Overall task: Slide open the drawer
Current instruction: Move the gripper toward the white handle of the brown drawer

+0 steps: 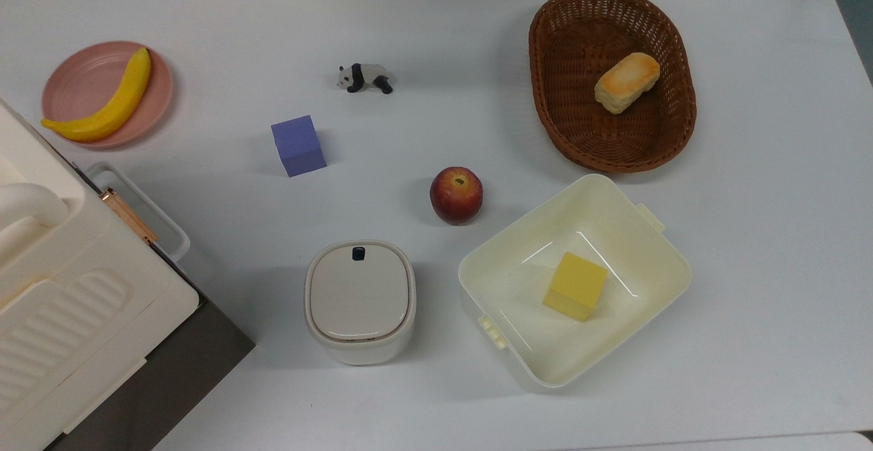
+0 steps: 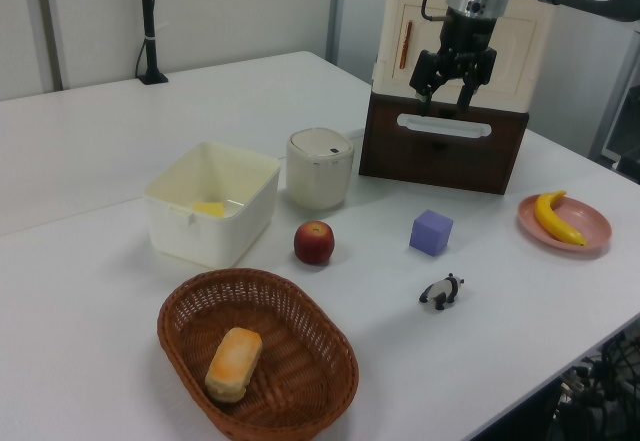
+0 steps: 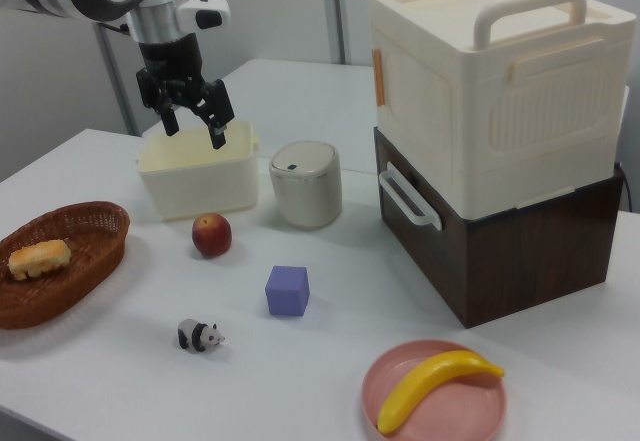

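The drawer (image 2: 440,156) is the dark brown base under the cream ribbed box (image 2: 470,31), and it sits flush with its front shut. Its white looped handle (image 2: 443,126) faces the table middle. In the right view the drawer front (image 3: 425,246) and handle (image 3: 408,197) stand at the right view's right. From above, the handle (image 1: 140,209) juts out at the top view's left edge. My gripper (image 2: 443,91) hangs open and empty in the air, above the handle in the left view. In the right view the gripper (image 3: 194,133) is well left of the drawer, over the cream tub (image 3: 195,176).
In front of the drawer stand a lidded cream canister (image 1: 359,301), a purple cube (image 1: 298,145), an apple (image 1: 455,195) and a panda figure (image 1: 365,78). The square tub (image 1: 655,253) holds a yellow block. A pink plate (image 1: 75,82) carries a banana; a wicker basket (image 1: 675,123) holds bread.
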{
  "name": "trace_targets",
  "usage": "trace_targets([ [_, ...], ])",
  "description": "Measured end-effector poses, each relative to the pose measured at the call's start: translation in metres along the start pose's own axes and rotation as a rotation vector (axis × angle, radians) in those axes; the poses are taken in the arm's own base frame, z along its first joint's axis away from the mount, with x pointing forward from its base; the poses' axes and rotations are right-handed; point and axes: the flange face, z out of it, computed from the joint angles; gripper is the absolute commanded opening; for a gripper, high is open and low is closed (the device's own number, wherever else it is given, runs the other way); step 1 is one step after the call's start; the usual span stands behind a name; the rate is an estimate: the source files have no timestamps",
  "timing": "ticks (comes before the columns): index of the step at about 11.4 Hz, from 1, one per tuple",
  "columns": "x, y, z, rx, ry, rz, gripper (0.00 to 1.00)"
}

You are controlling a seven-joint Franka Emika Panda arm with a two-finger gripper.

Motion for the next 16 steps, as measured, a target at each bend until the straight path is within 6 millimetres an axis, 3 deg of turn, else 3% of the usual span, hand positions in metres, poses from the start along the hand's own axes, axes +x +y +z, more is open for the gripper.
trace_targets([
  [9, 0.001, -0.017, 0.005, 0.001, -0.009, -0.172, 1.0],
  [11, 0.01, -0.003, 0.017, -0.008, -0.002, -0.363, 1.0],
  [13, 0.033, 0.032, 0.039, -0.057, 0.037, -0.54, 1.0],
  [16, 0.073, 0.075, 0.098, -0.219, 0.046, -0.738, 1.0],
])
